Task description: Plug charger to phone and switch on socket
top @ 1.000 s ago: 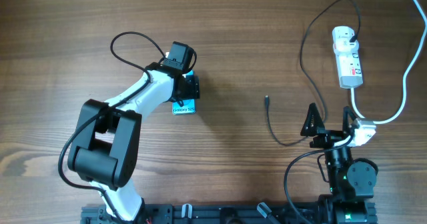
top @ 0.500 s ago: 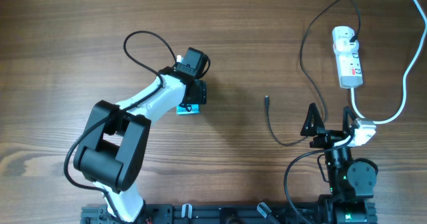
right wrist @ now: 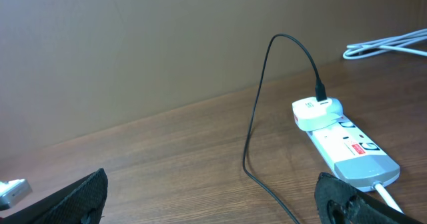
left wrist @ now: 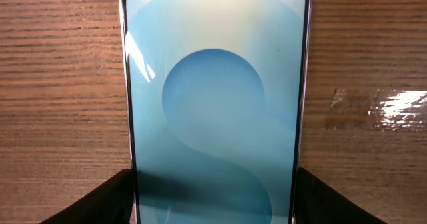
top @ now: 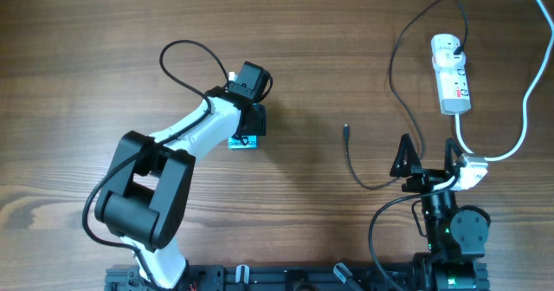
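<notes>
The phone (left wrist: 213,104) lies flat on the wood with its teal-blue screen up. In the overhead view only its end strip (top: 242,141) shows under my left gripper (top: 248,125). In the left wrist view the left gripper (left wrist: 215,207) has a finger against each long edge of the phone, shut on it. The charger's black cable (top: 391,66) loops from the white plug on the socket (top: 452,81) down to its free tip (top: 345,129) on the table. My right gripper (top: 426,157) is open and empty, just right of the cable's low bend; the right wrist view shows the gripper (right wrist: 213,207), cable (right wrist: 257,111) and socket (right wrist: 347,147).
A thick white cord (top: 519,126) runs from the socket's near end, curves by the right gripper and leaves at the top right; it also shows in the right wrist view (right wrist: 387,44). The left arm's own black cable (top: 186,53) loops above it.
My left gripper moved a little to the right and the phone went with it, then held still. The right arm, charger and socket have not moved.
</notes>
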Available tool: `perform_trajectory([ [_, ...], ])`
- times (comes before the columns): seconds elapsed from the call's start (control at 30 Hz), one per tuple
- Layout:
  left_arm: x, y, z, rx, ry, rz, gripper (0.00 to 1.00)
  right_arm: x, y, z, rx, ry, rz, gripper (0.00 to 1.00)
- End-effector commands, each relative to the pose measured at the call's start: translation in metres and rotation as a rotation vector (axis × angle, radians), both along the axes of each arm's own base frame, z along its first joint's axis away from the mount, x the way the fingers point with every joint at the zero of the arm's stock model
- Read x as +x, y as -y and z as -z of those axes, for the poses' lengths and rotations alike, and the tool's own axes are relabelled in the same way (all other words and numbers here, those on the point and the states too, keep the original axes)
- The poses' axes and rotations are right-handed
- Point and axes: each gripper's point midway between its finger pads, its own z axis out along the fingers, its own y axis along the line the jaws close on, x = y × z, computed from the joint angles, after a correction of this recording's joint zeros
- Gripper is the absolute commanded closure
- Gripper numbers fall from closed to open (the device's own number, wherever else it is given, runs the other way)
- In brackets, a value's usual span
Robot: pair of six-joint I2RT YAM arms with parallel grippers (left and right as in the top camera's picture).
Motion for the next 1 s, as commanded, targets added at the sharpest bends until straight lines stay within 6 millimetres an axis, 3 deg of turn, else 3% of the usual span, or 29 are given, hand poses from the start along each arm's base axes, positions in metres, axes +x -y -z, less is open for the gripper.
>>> perform_trajectory([
  [0.0,0.003,-0.002,-0.019,0.002,0.047,0.001,0.32,0.0,0.001,-0.001,0.003,0.006,0.007,0.0],
  [0.27,0.01,0.001,-0.058,-0.044,0.143,0.0,0.32,0.0,0.001,-0.001,0.003,0.006,0.007,0.0],
  [0.63,0.015,0.004,-0.152,-0.155,0.378,-0.003,0.31,0.0,0.001,-0.004,0.004,0.017,0.007,0.0],
  [0.67,0.015,0.004,-0.157,-0.161,0.389,-0.003,0.31,0.0,-0.004,-0.011,0.011,0.045,-0.02,0.0],
  [0.73,0.014,0.003,-0.165,-0.17,0.41,-0.004,0.31,-0.007,-0.037,-0.039,-0.03,0.156,-0.212,0.0],
  [0.77,0.014,0.003,-0.165,-0.17,0.41,-0.004,0.31,-0.009,-0.038,-0.047,-0.018,0.165,-0.219,0.0],
  [0.9,0.018,0.005,-0.17,-0.182,0.434,-0.004,0.31,-0.004,-0.052,-0.088,-0.007,0.084,-0.304,0.01],
  [0.97,0.021,0.007,-0.172,-0.194,0.449,-0.014,0.3,0.014,-0.055,-0.114,0.02,-0.075,-0.324,0.0],
])
